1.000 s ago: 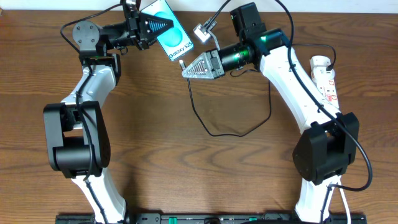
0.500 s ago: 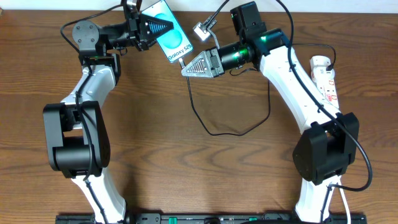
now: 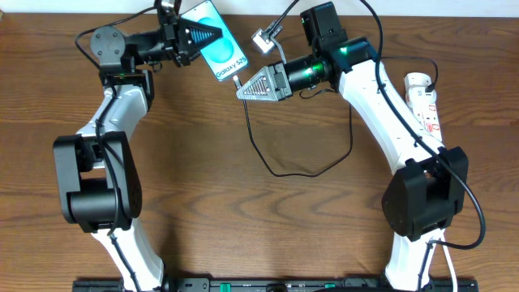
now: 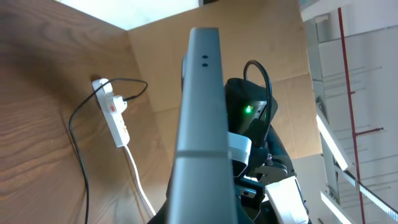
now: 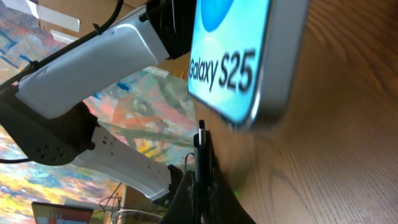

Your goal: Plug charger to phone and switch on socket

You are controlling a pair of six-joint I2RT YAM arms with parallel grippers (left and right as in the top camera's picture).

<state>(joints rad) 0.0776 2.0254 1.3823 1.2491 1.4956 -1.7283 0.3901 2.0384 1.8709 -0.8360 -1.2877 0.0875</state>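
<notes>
Since a second ago the left pincer [image 3: 212,34] has carried the phone [image 3: 227,55] slightly left, still pinching its top end at the far side of the desk [image 3: 243,227]. Pressed together on the charger [image 3: 256,146] plug, the right pincer [image 3: 242,91] holds it just beside the phone's bottom edge. By the right arm lies the socket [image 3: 425,101].

Teal-blue phone [image 3: 220,50], black charger [image 3: 296,175], white socket [image 3: 423,91] with red markings.

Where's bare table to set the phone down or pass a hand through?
Free: wooden tabletop between the arm bases, below the loop of thin black charger cable. Crowded: the far centre, where the left claw, teal-screened flat phone and right claw meet; the white power strip lies just right of the right arm.
</notes>
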